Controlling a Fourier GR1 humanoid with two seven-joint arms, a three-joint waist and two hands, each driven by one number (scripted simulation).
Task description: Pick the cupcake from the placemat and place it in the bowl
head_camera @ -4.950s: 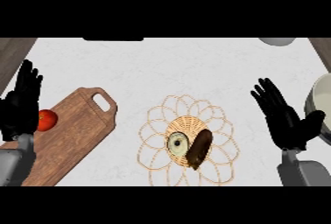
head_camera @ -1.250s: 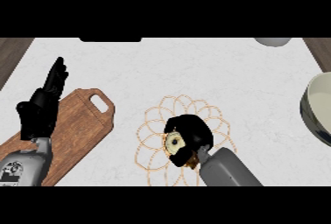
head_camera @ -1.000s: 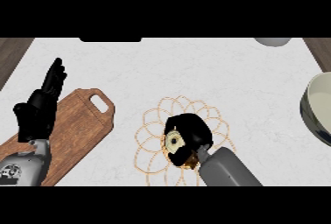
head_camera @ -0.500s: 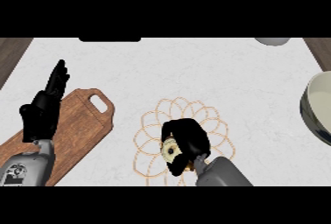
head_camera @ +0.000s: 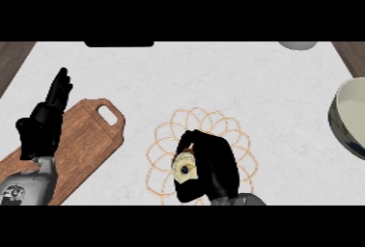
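Observation:
The cupcake, pale cream with a dark spot, is held just above the tan wicker placemat at lower centre. My right hand covers it, fingers curled round it, so only its left side shows. The bowl, cream inside with a dark rim, is cut off by the right edge. My left hand rests open at the left, fingers up, above the wooden board.
A wooden cutting board with a handle hole lies at the left under my left hand. A grey round object sits at the top right edge and a dark slab at the top.
My right hand came in from the right and curled round the cupcake on the placemat; over the last second it slid slightly left and down. The left hand barely moved.

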